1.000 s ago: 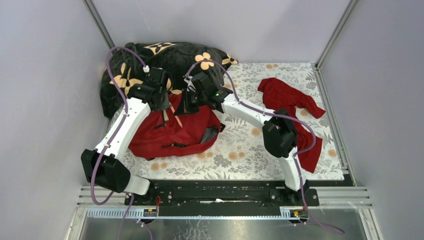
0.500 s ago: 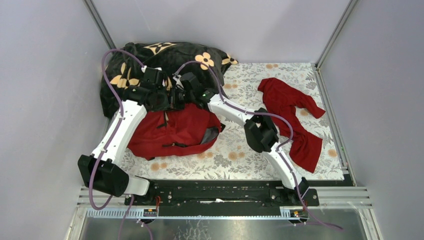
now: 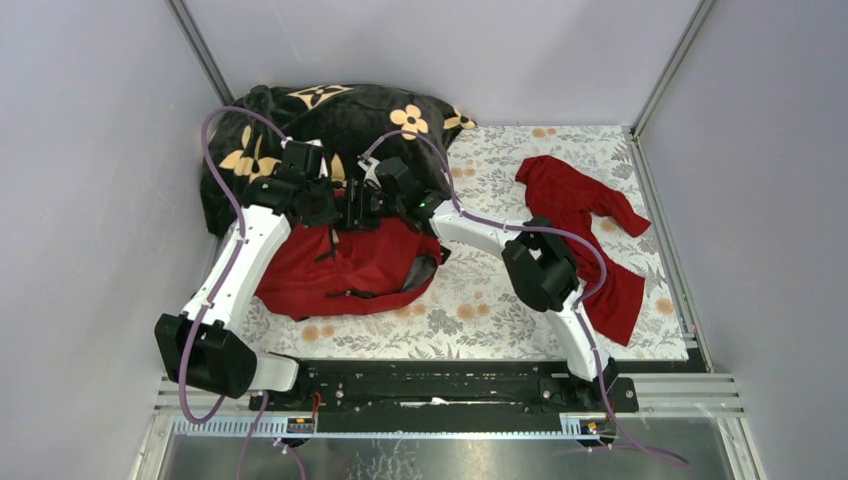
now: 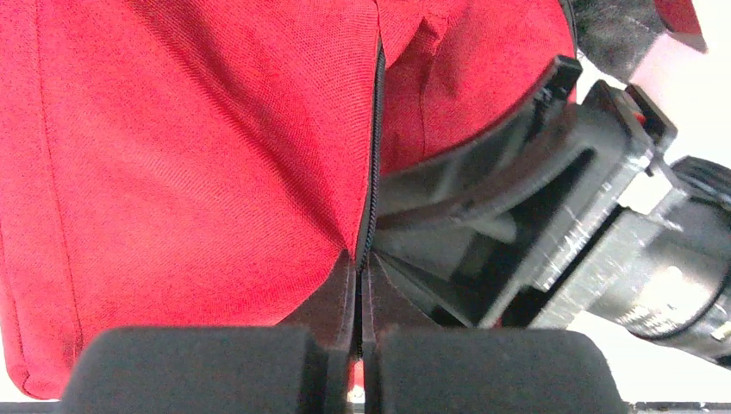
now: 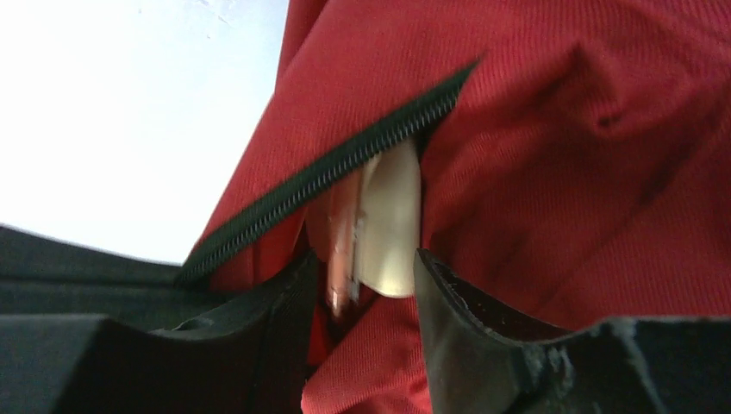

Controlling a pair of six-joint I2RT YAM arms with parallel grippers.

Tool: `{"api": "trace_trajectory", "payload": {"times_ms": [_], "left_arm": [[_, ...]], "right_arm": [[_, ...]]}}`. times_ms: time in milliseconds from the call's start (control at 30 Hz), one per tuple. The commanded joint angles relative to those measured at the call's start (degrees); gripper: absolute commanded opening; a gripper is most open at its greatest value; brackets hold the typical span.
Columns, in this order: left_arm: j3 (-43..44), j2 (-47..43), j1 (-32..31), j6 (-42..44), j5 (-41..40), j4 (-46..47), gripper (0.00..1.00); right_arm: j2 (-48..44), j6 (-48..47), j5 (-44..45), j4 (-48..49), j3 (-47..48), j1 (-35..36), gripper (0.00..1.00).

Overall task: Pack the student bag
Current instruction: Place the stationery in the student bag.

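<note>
Seen from above, a dark-red student bag (image 3: 345, 270) lies flat on a floral table cover (image 3: 480, 300), towards the left of the workspace. Just behind the bag, and touching its far edge, is a heaped black blanket with orange flowers (image 3: 340, 115). Well off to the bag's right lies a limp red garment (image 3: 585, 235). Both arms reach to the bag's far edge, where the left gripper (image 3: 333, 207) and right gripper (image 3: 358, 207) meet almost nose to nose above the bag's top.

From the left wrist, red bag fabric fills most of the view. A black zipper line (image 4: 377, 129) runs down the fabric and disappears between the left gripper's two fingers, which are pressed together, pinching the bag at that zipper edge. The right gripper's black body sits just to the right, against the bag.

From the right wrist, the bag's red fabric fills the view, crossed by a slanted black zipper. The right gripper's fingers are spread apart. A cream piece and a pinkish-orange strip show in the opening beneath the zipper, in the gap between the fingers; whether they touch either finger cannot be told.
</note>
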Motion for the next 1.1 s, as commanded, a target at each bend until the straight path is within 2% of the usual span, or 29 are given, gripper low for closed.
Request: {"api": "trace_trajectory", "payload": {"times_ms": [0, 67, 267, 367, 633, 867, 1000, 1067], "left_arm": [[-1.5, -1.2, 0.4, -0.2, 2.7, 5.1, 0.00], [-1.9, -1.3, 0.6, -0.1, 2.7, 5.2, 0.00], [-2.2, -1.8, 0.9, -0.1, 4.3, 5.5, 0.00], [-2.2, -2.1, 0.9, -0.2, 5.0, 5.6, 0.00], [-2.3, -2.5, 1.1, -0.1, 5.6, 5.9, 0.00], [-2.9, -2.6, 1.4, 0.0, 6.3, 6.6, 0.00], [-2.9, -2.9, 1.6, 0.6, 6.5, 6.7, 0.00], [-2.9, -3.4, 1.7, 1.0, 6.7, 6.7, 0.00]], "right_arm": [[-8.3, -1.4, 0.7, 6.5, -4.4, 0.1, 0.51], [-8.6, -1.7, 1.3, 5.7, -5.0, -0.1, 0.48], [-3.2, -1.3, 1.8, 1.7, -1.0, 0.1, 0.17], [0.2, -1.2, 1.7, -0.4, 2.3, 0.5, 0.09], [5.9, 0.1, 2.4, -2.2, 7.1, 2.2, 0.03], [10.4, -0.5, -4.4, -5.2, 17.3, 4.0, 0.01], [3.0, -1.1, -2.0, 0.4, 7.2, 1.8, 0.03], [-0.1, -1.3, -1.9, 2.5, 3.2, 0.4, 0.07]]}}
